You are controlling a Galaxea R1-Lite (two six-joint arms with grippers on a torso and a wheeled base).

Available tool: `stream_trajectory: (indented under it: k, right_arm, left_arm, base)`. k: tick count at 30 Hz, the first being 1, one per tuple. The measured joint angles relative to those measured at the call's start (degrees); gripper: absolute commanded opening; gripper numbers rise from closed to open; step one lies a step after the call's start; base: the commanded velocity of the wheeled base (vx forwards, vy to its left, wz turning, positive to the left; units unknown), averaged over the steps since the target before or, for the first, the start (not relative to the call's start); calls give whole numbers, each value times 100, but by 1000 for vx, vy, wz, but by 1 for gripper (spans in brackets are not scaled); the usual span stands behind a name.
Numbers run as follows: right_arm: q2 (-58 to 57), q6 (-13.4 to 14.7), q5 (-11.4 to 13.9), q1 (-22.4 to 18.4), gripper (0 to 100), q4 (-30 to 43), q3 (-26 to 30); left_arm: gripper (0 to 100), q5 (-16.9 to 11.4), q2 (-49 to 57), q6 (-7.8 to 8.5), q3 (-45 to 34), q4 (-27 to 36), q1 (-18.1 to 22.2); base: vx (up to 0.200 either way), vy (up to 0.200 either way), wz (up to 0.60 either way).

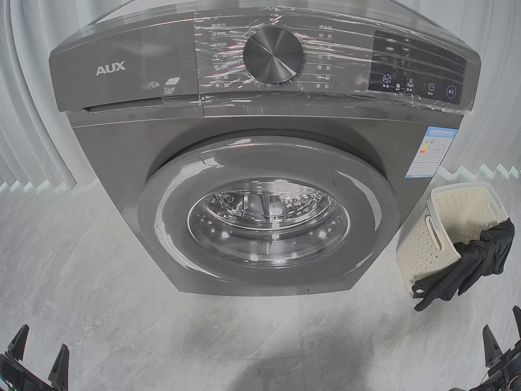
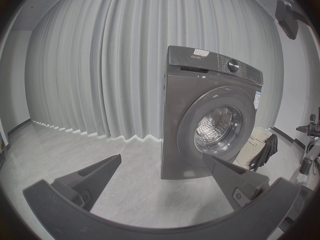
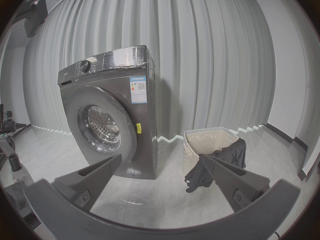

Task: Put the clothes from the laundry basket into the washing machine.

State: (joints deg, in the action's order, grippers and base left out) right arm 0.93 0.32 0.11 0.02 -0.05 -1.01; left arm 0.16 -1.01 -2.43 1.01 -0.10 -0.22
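A grey front-loading washing machine (image 1: 260, 137) stands on the floor straight ahead, its round glass door (image 1: 268, 221) closed. To its right sits a cream perforated laundry basket (image 1: 429, 240) with a black garment (image 1: 472, 264) draped over its front rim. The machine (image 2: 206, 110), the basket (image 2: 251, 144) and the garment (image 2: 266, 147) also show in the left wrist view, and the machine (image 3: 106, 110), basket (image 3: 203, 142) and garment (image 3: 216, 167) in the right wrist view. My left gripper (image 1: 38, 354) is low at the left, open and empty. My right gripper (image 1: 504, 332) is low at the right, open and empty, short of the basket.
Pale pleated curtains (image 2: 100, 77) hang behind and beside the machine. The floor is smooth grey tile (image 1: 244, 332) with open room in front of the machine. A dark baseboard (image 3: 283, 134) runs along the wall to the right of the basket.
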Motion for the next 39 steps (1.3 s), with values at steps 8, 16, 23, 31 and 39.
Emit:
stream_trajectory:
  k: [8, 16, 23, 31, 39]
  right_arm:
    - [12, 30, 374, 11, 100, -321, -496]
    - [720, -118, 1827, -5, 100, 7, -1189]
    - [1851, -444, 2119, -12, 100, -173, -1274]
    - [3402, -483, 2142, 324, 100, -1325, -1354]
    - [4959, 305, 1538, 1320, 100, -2939, -1395]
  left_arm:
    - [100, -2, 0, 7, 0, 0, -2]
    - [100, 0, 0, 16, 0, 0, 1]
    - [100, 0, 0, 20, 0, 2, 1]
    - [100, -2, 0, 24, 0, 2, 1]
    - [100, -2, 0, 27, 0, 0, 6]
  base:
    - [0, 0, 0]
    - [0, 0, 0]
    - [0, 0, 0]
    - [0, 0, 0]
    - [0, 0, 0]
